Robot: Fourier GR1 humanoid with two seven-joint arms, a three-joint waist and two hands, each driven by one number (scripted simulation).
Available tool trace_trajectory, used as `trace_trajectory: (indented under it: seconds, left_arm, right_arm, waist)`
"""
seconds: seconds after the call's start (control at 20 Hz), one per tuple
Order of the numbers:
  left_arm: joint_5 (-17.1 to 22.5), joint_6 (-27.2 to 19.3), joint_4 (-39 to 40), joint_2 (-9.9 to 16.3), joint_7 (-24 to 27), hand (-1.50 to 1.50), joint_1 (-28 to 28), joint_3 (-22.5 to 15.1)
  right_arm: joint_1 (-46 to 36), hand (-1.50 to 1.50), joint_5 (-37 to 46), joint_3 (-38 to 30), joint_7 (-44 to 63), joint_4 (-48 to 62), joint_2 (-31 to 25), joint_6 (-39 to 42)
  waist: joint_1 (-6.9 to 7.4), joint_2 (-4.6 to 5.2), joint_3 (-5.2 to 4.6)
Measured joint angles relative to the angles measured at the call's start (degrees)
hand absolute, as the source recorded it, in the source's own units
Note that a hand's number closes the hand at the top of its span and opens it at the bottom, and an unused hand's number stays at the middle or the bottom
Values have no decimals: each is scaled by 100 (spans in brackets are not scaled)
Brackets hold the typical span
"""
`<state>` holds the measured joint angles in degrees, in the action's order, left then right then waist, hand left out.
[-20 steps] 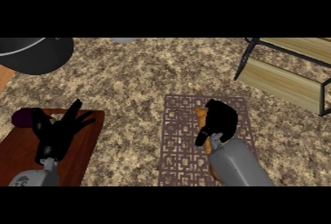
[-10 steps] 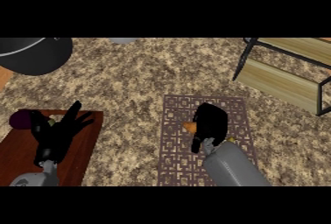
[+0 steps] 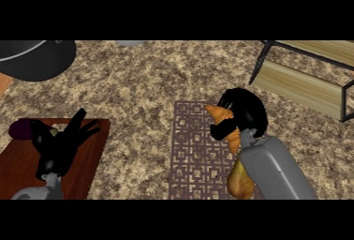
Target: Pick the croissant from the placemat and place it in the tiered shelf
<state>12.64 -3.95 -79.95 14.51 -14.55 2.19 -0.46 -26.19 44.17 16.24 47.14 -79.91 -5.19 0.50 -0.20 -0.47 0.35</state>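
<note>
An orange-brown croissant [image 3: 220,114] is in my right hand [image 3: 243,112], whose fingers are curled round it. One tip sticks out to the left of the hand, and a yellow-brown pear [image 3: 240,182] shows below beside the grey forearm. Hand and croissant are over the right edge of the brown patterned placemat [image 3: 188,154]. The wooden tiered shelf [image 3: 304,82] with its dark frame stands at the upper right, apart from the hand. At the lower left my left hand [image 3: 61,143] rests open, fingers up.
A reddish-brown cutting board [image 3: 90,161] lies under the left hand, with a dark purple item [image 3: 24,130] at its far left corner. A large black pot [image 3: 34,58] sits at the top left. A small grey object [image 3: 130,43] shows at the top edge.
My right hand has closed round the croissant and moved up and to the right with it, towards the shelf. The left hand has stayed where it was.
</note>
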Motion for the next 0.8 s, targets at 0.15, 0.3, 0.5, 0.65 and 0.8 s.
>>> trace_trajectory:
  seconds: [0.15, 0.3, 0.5, 0.65, 0.8]
  left_arm:
    - [14, 34, -14, 9, -16, 0, -26, 22]
    - [-41, -20, -40, -18, -10, 0, -61, 18]
    - [-62, -22, -18, -32, 63, 0, -86, 51]
    - [-53, -2, -74, -27, -9, 0, -95, 50]
    - [-39, -15, -191, -53, -146, 0, -111, 24]
  right_arm:
    - [-149, 150, 129, -68, 217, -643, -33, -47]
    - [-462, 150, 320, -160, 648, -1373, -192, 194]
    - [-885, 150, 599, -408, 1151, -2233, -408, 517]
    - [-1221, 150, 623, -703, 1363, -2749, -608, 894]
    - [-1687, 150, 524, -1162, 1445, -2888, -828, 1159]
  waist:
    - [-22, -8, 0]
    - [-48, -24, 2]
    - [-69, -33, 2]
    - [-62, -29, -5]
    - [-34, -19, -14]
